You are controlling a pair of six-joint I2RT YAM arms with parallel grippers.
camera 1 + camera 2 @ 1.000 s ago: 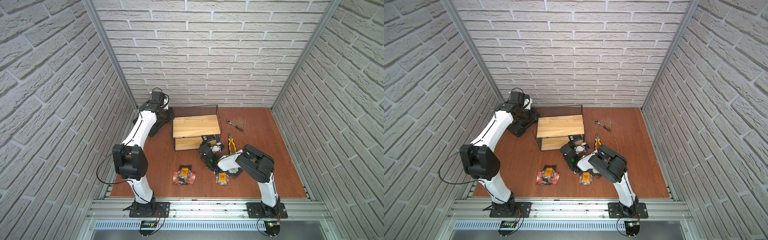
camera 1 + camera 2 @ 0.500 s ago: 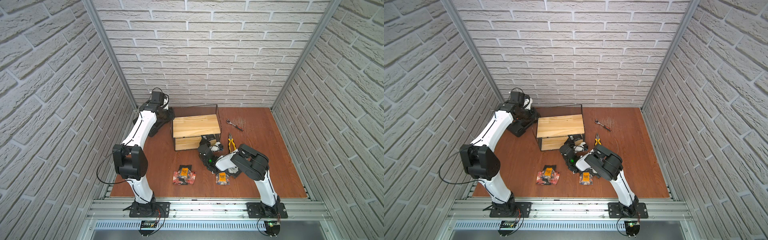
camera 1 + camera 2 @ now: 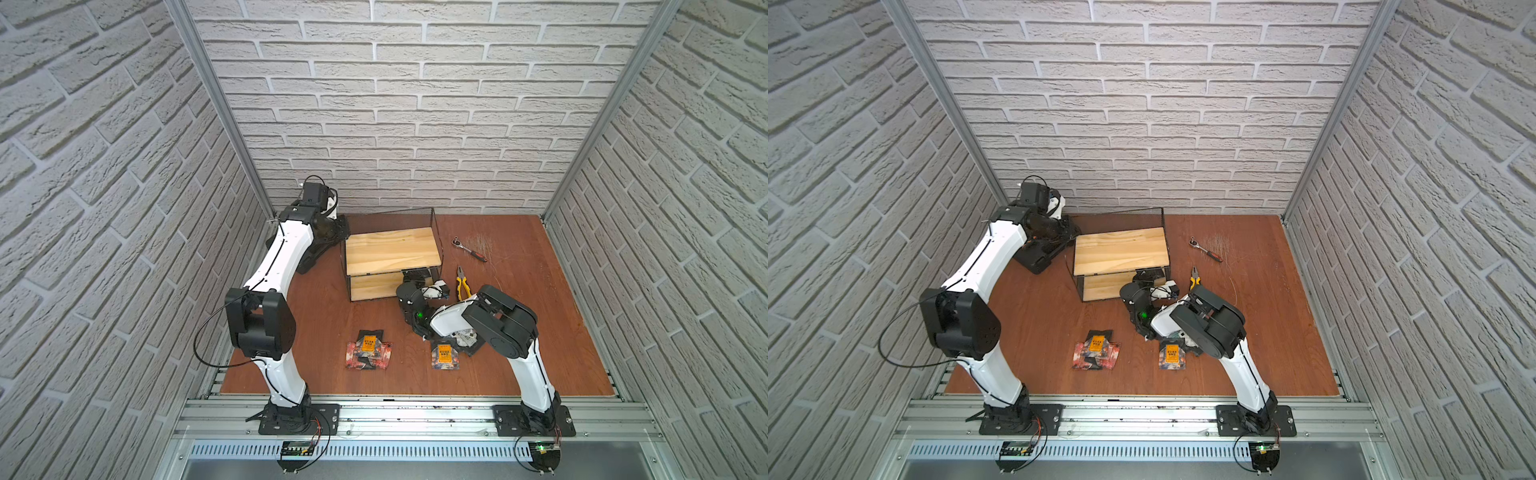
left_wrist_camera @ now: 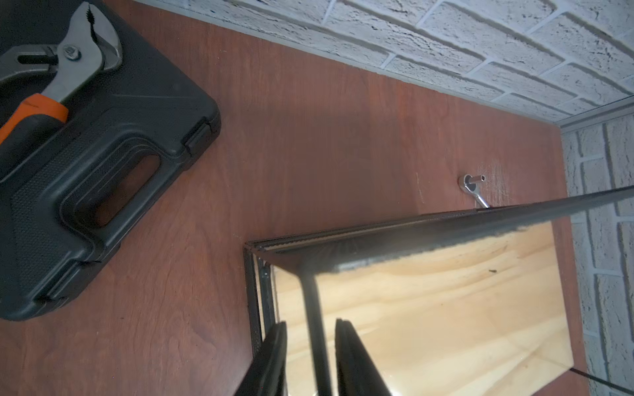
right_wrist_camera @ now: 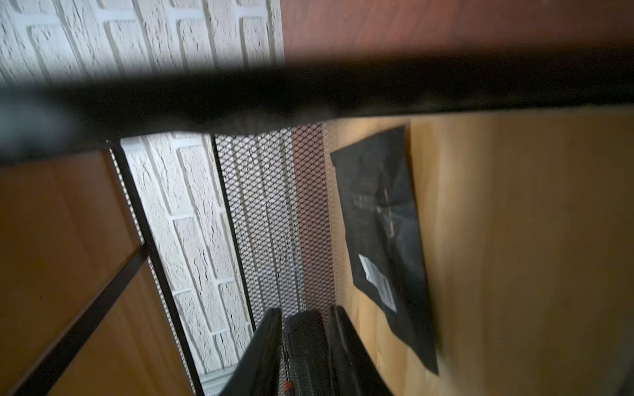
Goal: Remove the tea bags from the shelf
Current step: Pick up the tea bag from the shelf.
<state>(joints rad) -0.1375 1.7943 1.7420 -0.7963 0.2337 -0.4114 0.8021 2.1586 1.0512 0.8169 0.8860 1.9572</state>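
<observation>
Left wrist view alone shows one black tool case (image 4: 103, 144) with one pair of orange-handled groove-joint pliers (image 4: 68, 58) lying on it; in both top views the left arm hides most of that case. That wrist view also shows the left fingers (image 4: 274, 353) apart on either side of a black upright bar of the shelf (image 3: 390, 249) at its rear left corner.

There is one shelf, with two pine boards in black mesh. It stands toward the back of the tabletop (image 3: 540, 332), its long axis running left to right and its open front facing the arm bases. The top board is bare.

In front of it on the tabletop lie two clusters. On the left, one orange-labelled tea bag (image 3: 366, 345) lies over red tea bags (image 3: 357, 360), too overlapped to count. On the right, a second orange-labelled sachet (image 3: 444, 354) lies beside silver-white sachets (image 3: 465, 336) half hidden under the right arm.

Only the right wrist view shows clearly the one black tea bag (image 5: 384, 240) inside the shelf. It lies flat on the lower board at the right end, one edge along the mesh back wall. The right fingers (image 5: 267, 343) stand slightly apart just beside it, with a dark blurred shape between them; I cannot tell whether they hold anything.

Right of the shelf lie one pair of yellow-handled pliers (image 3: 462, 286) and one ratchet wrench (image 3: 468, 248).
</observation>
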